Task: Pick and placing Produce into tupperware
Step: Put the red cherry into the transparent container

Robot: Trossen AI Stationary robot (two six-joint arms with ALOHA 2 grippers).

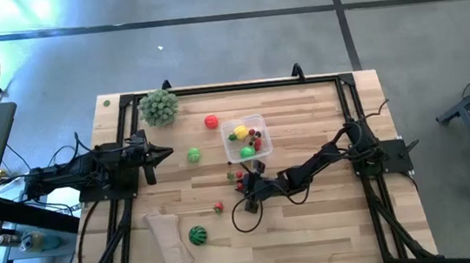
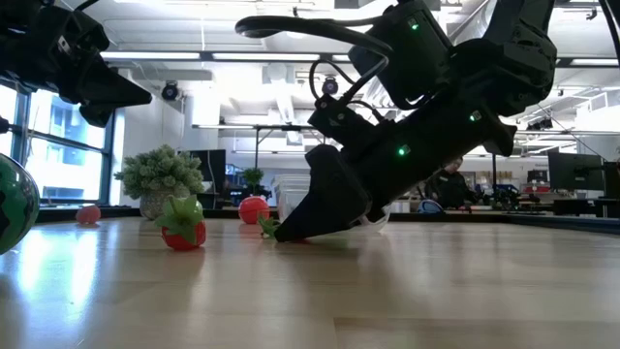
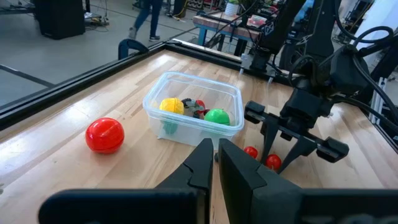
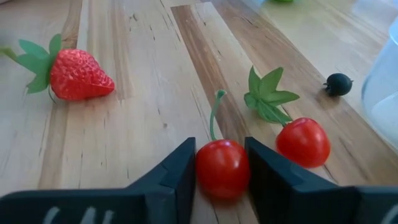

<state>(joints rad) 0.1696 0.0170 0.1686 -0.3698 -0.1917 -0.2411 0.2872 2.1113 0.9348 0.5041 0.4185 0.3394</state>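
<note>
Your right gripper [image 4: 222,171] is down at the table [image 1: 332,226], just in front of the clear container [image 1: 247,137], and its two fingers sit narrow against either side of a red cherry [image 4: 222,167], touching it on both flanks while the cherry rests on the wood. The cherry's green stem curves up away from the fingers. Just beside it, outside the jaws, lies a second cherry [image 4: 303,141] with a green leaf [image 4: 267,95], and a small dark berry [image 4: 337,83] lies a little farther on, near the container wall. A strawberry [image 4: 78,74] lies apart on the other side, well clear of the fingers. In the container you can see a yellow piece [image 3: 171,106], a green ball [image 3: 217,116] and some dark bits. Loose on the table are a red ball [image 1: 210,122] near the container, a green ball [image 1: 194,155], and a striped watermelon ball [image 1: 197,234] near the front edge beside the beige cloth [image 1: 169,239]. Your left gripper [image 1: 167,152] hangs closed above the table's left side, holding nothing, near the leafy ball [image 1: 158,107].
</note>
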